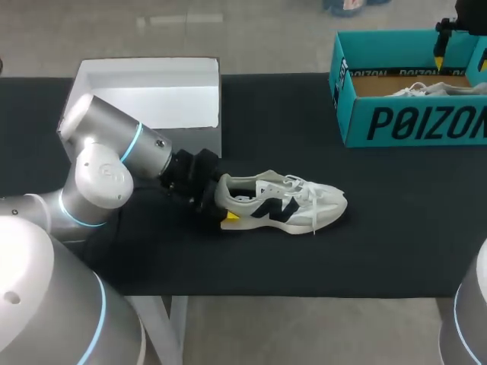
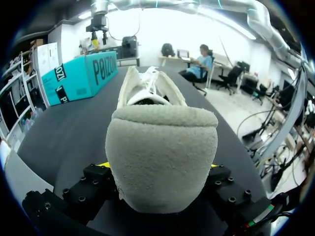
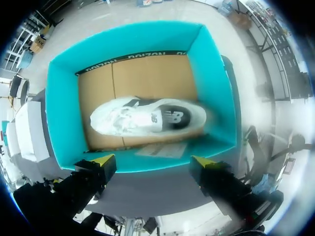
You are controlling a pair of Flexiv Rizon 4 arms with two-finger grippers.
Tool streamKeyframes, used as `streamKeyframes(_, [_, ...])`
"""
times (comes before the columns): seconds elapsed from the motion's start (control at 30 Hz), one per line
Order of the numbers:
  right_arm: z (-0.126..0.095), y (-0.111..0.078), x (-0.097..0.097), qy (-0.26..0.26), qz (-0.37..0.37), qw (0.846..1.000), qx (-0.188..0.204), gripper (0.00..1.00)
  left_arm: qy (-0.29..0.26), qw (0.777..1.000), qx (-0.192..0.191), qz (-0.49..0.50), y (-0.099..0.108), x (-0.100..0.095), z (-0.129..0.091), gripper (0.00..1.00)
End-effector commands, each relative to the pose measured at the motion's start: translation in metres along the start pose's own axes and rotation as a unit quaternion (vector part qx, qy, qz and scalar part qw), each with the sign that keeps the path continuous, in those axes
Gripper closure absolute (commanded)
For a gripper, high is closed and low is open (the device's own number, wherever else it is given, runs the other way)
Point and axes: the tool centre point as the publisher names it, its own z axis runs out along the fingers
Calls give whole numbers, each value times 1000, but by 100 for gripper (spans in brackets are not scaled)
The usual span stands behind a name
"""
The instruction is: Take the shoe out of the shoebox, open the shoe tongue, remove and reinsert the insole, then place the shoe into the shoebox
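Note:
A white sneaker (image 1: pixel 285 201) with dark side marks lies on its sole on the black table, toe pointing right. My left gripper (image 1: pixel 222 205) is at its heel. In the left wrist view the grey heel (image 2: pixel 162 157) fills the gap between the fingers, which press on it from both sides. The teal shoebox (image 1: pixel 411 122) stands open at the back right, with a second white sneaker (image 3: pixel 147 118) lying on its sole inside. My right gripper (image 3: pixel 153 161) hangs open above the box, over its near wall, holding nothing.
A white open box (image 1: pixel 152 95) sits at the back left, just behind my left arm. The black table top (image 1: pixel 380 228) stretches bare to the right of and in front of the sneaker. The teal shoebox (image 2: pixel 81 73) lies far ahead of my left gripper.

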Motion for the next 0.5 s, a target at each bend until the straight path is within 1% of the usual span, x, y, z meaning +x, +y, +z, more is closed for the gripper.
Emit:
streamKeyframes(0.03, [2, -68, 13, -6, -14, 998, -59, 0, 1, 1000, 0, 0, 1, -2, 2, 100])
streamKeyframes(0.17, [20, -100, 28, 3, -13, 998, -54, 0, 1, 1000, 0, 0, 1, -2, 2, 100])
streamKeyframes(0.27, [29, -123, 37, 25, -7, 998, -49, 0, 1, 1000, 0, 0, 1, -2, 2, 100])
streamKeyframes(0.37, [32, -147, 48, 42, -12, 997, -56, 0, 1, 1000, 0, 0, 1, -2, 2, 100])
streamKeyframes(0.47, [32, -167, 60, 36, -24, 997, -61, 0, 1, 1000, 0, 0, 1, -2, 2, 100])
streamKeyframes(0.5, [32, -174, 65, 23, -27, 997, -67, 0, 1, 1000, 0, 0, 1, -2, 2, 100])
